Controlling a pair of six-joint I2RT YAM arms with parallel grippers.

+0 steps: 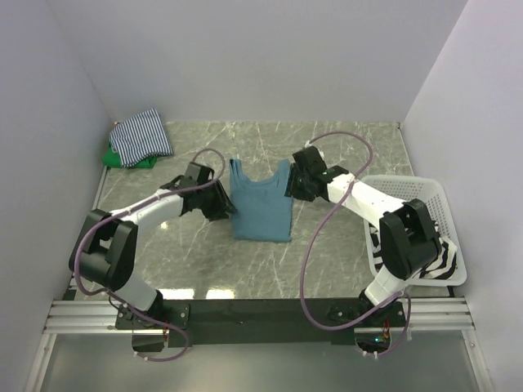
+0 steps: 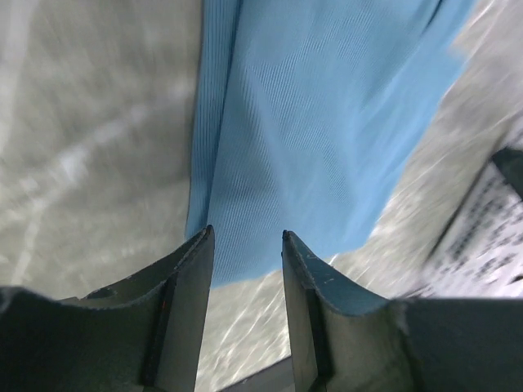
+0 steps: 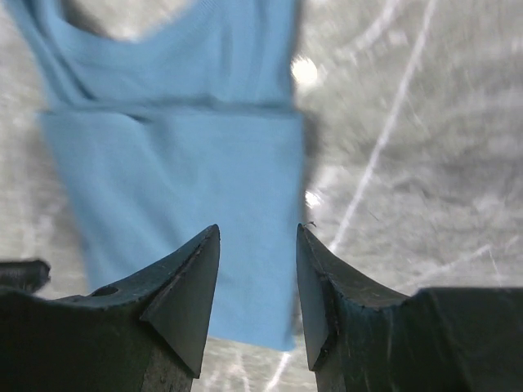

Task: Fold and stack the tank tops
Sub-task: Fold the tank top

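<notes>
The teal-blue tank top (image 1: 261,204) lies flat in the middle of the marble table, straps toward the back and sides folded in. My left gripper (image 1: 230,209) hovers at its left edge, open, with nothing between the jaws. In the left wrist view the blue cloth (image 2: 310,122) lies just beyond the gripper (image 2: 245,233). My right gripper (image 1: 288,189) is open at the top's upper right edge. The right wrist view shows the cloth (image 3: 180,180) below the empty gripper (image 3: 257,229). A thin navy-white striped top (image 1: 140,135) lies folded on a green one (image 1: 122,157) at the back left.
A white lattice basket (image 1: 409,181) stands at the right edge of the table, behind the right arm, with bold black-white striped cloth (image 1: 441,265) in its near end. Grey walls close in the table on three sides.
</notes>
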